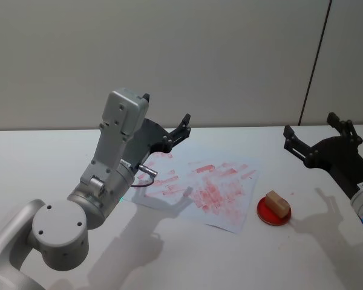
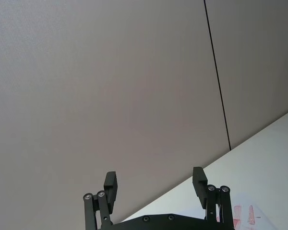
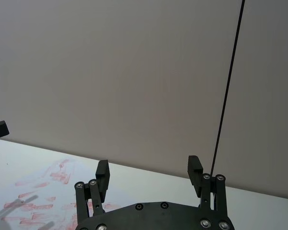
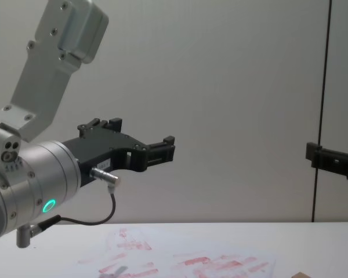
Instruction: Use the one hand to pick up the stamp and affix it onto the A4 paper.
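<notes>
The stamp (image 1: 277, 203) is a small wooden block resting on a round red ink pad (image 1: 270, 215), just right of the A4 paper (image 1: 199, 187). That white sheet lies mid-table, covered in red-pink marks, and its edge also appears in the chest view (image 4: 209, 263). My right gripper (image 1: 309, 124) hovers open in the air behind and to the right of the stamp, well above the table; its fingers (image 3: 194, 168) stand wide apart with nothing between them. My left gripper (image 1: 166, 110) hangs open above the paper's far left corner, fingers (image 2: 198, 179) spread, holding nothing.
The white table (image 1: 42, 157) runs back to a plain grey wall (image 1: 230, 54) with a dark vertical seam. My left arm's bulky grey links (image 1: 103, 181) with a cable reach over the table's left front part.
</notes>
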`<state>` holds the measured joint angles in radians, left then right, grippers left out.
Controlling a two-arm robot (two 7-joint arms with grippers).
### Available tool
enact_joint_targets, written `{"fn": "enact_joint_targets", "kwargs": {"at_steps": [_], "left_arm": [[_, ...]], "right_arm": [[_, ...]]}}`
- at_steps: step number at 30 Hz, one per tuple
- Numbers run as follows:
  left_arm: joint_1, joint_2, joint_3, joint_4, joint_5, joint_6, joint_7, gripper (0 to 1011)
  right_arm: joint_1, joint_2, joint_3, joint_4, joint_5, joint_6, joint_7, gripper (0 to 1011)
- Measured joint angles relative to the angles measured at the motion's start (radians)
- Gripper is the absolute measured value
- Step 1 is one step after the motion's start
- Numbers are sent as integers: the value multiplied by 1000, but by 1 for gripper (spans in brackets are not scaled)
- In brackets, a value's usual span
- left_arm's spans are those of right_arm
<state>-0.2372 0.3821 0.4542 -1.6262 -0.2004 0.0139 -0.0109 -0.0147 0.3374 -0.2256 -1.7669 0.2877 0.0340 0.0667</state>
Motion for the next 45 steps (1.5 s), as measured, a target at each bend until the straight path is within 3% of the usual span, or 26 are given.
{"fn": "enact_joint_targets", "kwargs": {"at_steps": [20,27,32,45], "left_arm": [[0,0,0,0,0,0,0,1001],[0,0,0,0,0,0,0,1002],[0,0,0,0,0,0,0,1001],[0,0,0,0,0,0,0,1001]], "right_arm": [[0,0,0,1,0,0,1,1001],[12,4,6,13,7,9,28,1001],[23,15,16,24,20,33,64,1001],[7,80,53,34,66,158,152,1001]]}}
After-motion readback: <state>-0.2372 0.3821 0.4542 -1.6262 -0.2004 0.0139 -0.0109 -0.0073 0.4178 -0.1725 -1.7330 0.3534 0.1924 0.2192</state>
